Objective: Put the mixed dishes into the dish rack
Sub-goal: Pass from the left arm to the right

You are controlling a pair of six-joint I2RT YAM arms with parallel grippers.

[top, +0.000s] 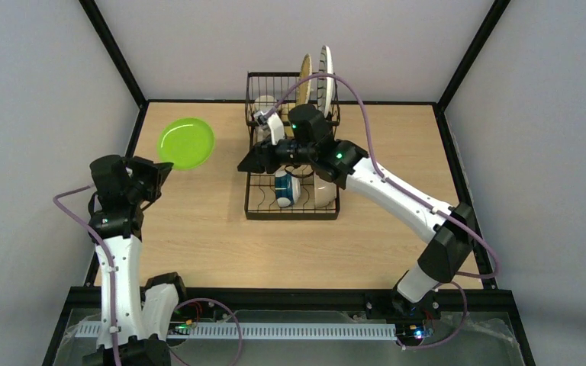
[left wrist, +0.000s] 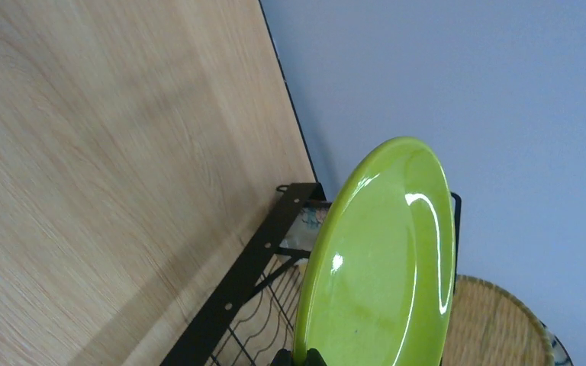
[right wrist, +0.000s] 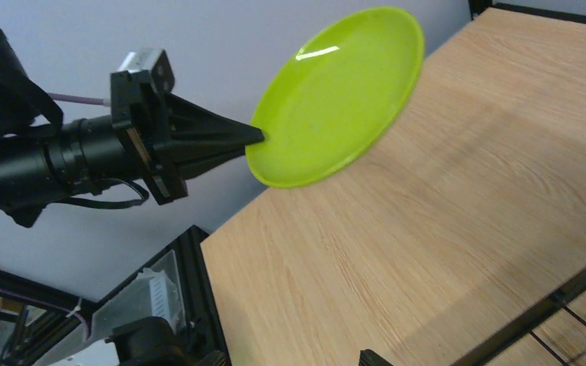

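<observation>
My left gripper (top: 165, 169) is shut on the rim of the lime-green plate (top: 187, 142), holding it tilted in the air over the table's far left. In the left wrist view the plate (left wrist: 381, 267) fills the lower middle, with the fingertips (left wrist: 305, 357) pinching its edge. The black dish rack (top: 253, 204) stands at the middle back. It holds the yellow woven plate (top: 304, 80), the striped white plate (top: 326, 72), a blue-white bowl (top: 284, 189) and a white dish (top: 322, 192). My right gripper (top: 249, 162) hovers open and empty at the rack's left side.
A pale mug (top: 263, 107) sits in the raised basket at the rack's far end. The right wrist view shows bare wood tabletop (right wrist: 442, 213), the rack's edge (right wrist: 549, 305) and the left arm with the plate (right wrist: 336, 91). Black frame posts border the table.
</observation>
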